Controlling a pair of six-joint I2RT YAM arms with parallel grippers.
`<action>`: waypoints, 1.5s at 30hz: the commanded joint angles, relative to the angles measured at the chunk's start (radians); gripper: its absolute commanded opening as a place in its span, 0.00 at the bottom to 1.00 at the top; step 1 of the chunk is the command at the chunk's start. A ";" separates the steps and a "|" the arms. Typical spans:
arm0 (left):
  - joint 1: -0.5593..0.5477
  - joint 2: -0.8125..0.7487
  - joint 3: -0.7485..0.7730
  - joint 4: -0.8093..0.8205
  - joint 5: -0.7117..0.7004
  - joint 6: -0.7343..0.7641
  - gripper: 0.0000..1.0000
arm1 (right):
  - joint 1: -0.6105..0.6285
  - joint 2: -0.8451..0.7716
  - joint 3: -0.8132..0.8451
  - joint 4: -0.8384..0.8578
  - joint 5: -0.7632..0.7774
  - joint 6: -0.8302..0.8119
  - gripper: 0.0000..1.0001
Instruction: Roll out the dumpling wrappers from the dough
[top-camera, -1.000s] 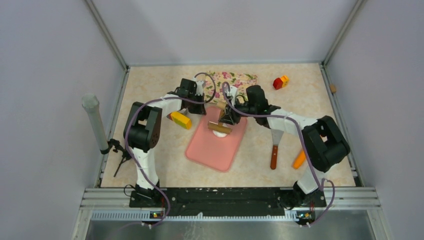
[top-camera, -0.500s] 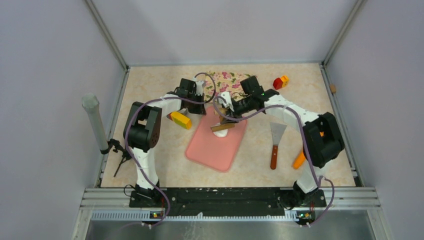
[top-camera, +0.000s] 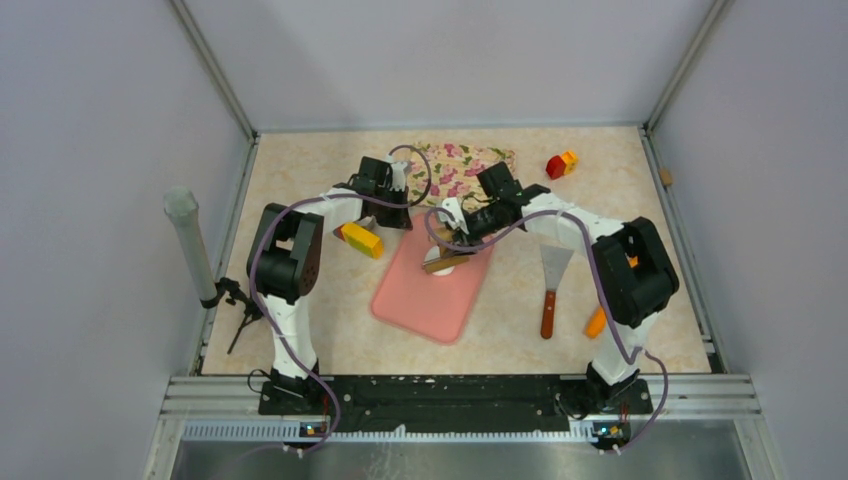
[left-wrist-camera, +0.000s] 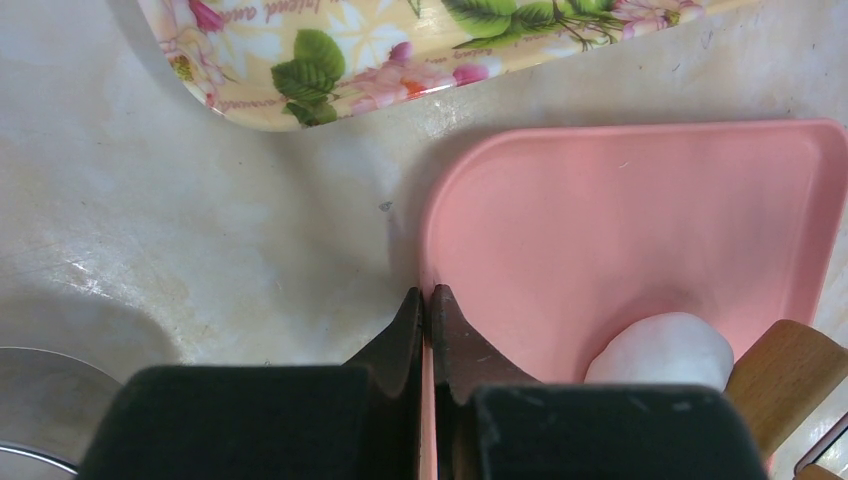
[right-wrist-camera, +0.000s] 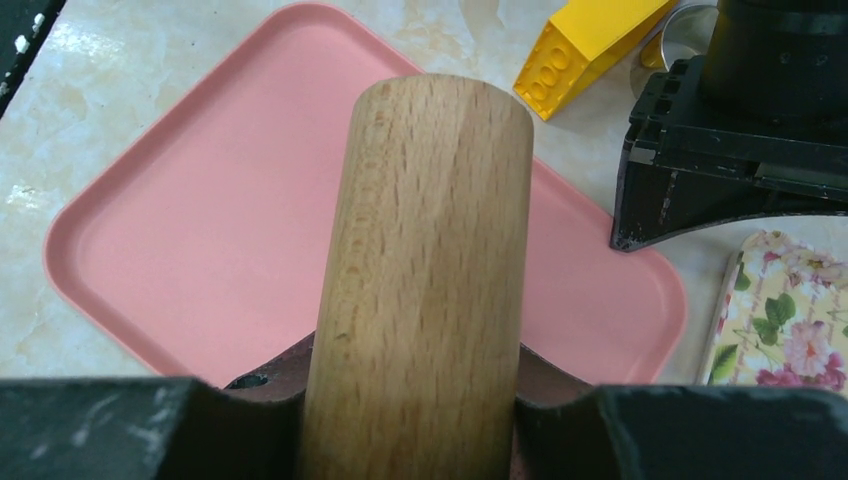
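**White dough (left-wrist-camera: 660, 350) lump on pink mat (left-wrist-camera: 620, 220)**

Smooth, matte and rounded, the dough lies on the mat, right against the wooden rolling pin (right-wrist-camera: 430, 230). Right tool (right-wrist-camera: 420, 400) grasps the pin. Left tool (left-wrist-camera: 426, 320) is clenched on the mat's rim. Lettering on the floral tray (left-wrist-camera: 330, 60) is unreadable.

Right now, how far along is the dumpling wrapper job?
Set up: the left tool pinches the pink mat edge, the right tool grips the rolling pin. In hand: the pin is at the dough, a rounded lump. Left: flattening it and making wrappers; none show yet.
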 joint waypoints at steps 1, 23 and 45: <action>-0.002 0.052 -0.023 -0.029 -0.017 0.025 0.00 | 0.010 0.027 -0.065 0.118 0.058 -0.019 0.00; -0.002 0.048 -0.027 -0.027 -0.020 0.023 0.00 | 0.003 0.046 -0.211 0.192 0.073 0.171 0.00; -0.002 0.048 -0.027 -0.027 -0.025 0.020 0.00 | 0.003 0.033 -0.258 0.200 0.009 0.269 0.00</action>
